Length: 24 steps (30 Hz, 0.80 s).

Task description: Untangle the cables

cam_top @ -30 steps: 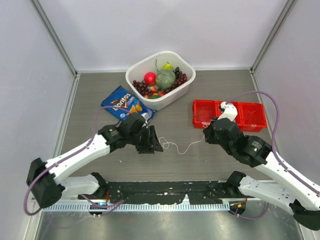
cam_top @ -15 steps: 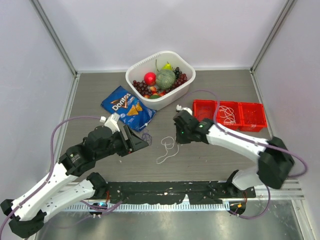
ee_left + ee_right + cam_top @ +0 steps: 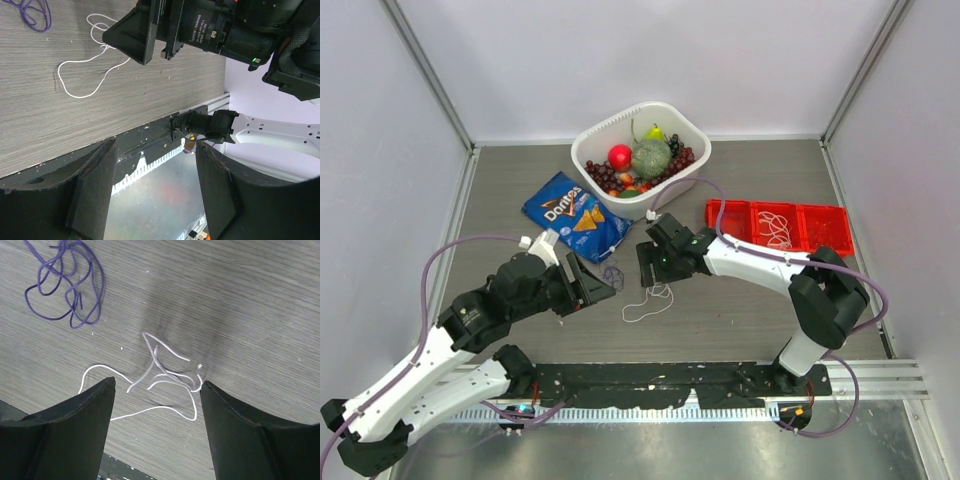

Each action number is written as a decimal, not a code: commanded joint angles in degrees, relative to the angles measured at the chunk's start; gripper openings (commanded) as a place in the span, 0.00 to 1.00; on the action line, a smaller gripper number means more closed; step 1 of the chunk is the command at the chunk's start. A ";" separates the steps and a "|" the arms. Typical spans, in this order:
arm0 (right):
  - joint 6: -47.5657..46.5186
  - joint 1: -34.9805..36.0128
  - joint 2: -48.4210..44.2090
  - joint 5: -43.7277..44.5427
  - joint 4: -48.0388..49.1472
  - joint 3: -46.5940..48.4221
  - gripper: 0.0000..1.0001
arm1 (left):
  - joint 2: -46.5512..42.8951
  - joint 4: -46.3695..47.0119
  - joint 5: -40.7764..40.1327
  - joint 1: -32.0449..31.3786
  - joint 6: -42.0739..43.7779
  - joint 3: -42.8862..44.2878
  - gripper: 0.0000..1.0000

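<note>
A loose white cable (image 3: 648, 300) lies in loops on the wooden table, and a purple cable (image 3: 613, 276) sits bunched just left of it, apart from it. My right gripper (image 3: 646, 264) hovers over the white cable (image 3: 165, 374) with its jaws open and nothing between them; the purple cable (image 3: 65, 282) shows at the upper left of that view. My left gripper (image 3: 591, 284) is open and empty, just left of the purple bunch. Its wrist view shows the white cable (image 3: 75, 95) and a bit of the purple cable (image 3: 35, 12). Another white cable (image 3: 778, 227) lies coiled in the red tray.
A red tray (image 3: 730, 205) with three compartments sits at the right. A blue chip bag (image 3: 570, 210) lies behind the left gripper, and a white basket (image 3: 588, 140) of fruit stands at the back. The black rail (image 3: 650, 380) runs along the near edge.
My right gripper came from the red tray to the table's middle and then opened; the white cable that was stretched out now lies slack. The left arm pulled back, then stayed still.
</note>
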 commanded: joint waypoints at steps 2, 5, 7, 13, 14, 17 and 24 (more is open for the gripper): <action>-2.36 0.04 -1.65 -4.68 7.15 -2.31 0.76 | 1.39 2.27 0.35 0.20 0.26 0.10 0.67; -1.40 0.22 -1.21 -6.09 11.27 -3.54 0.78 | 2.80 2.54 1.41 0.20 1.04 0.80 0.67; -0.78 0.48 0.11 -4.08 11.38 -3.64 0.78 | 3.50 2.02 1.76 0.20 1.66 1.59 0.67; -2.62 2.50 2.84 5.84 7.44 -0.83 0.29 | 3.07 -0.01 0.97 0.20 2.45 2.74 0.67; -2.53 2.59 2.32 6.47 6.64 -0.56 0.13 | 2.80 -0.10 0.88 0.20 2.37 2.65 0.67; -2.27 2.59 -1.97 10.15 3.83 -1.17 0.01 | 2.10 -0.27 0.44 0.20 2.10 2.22 0.67; -2.36 1.19 -17.98 19.82 -3.03 -2.58 0.01 | 2.18 0.34 0.27 0.20 1.84 1.86 0.67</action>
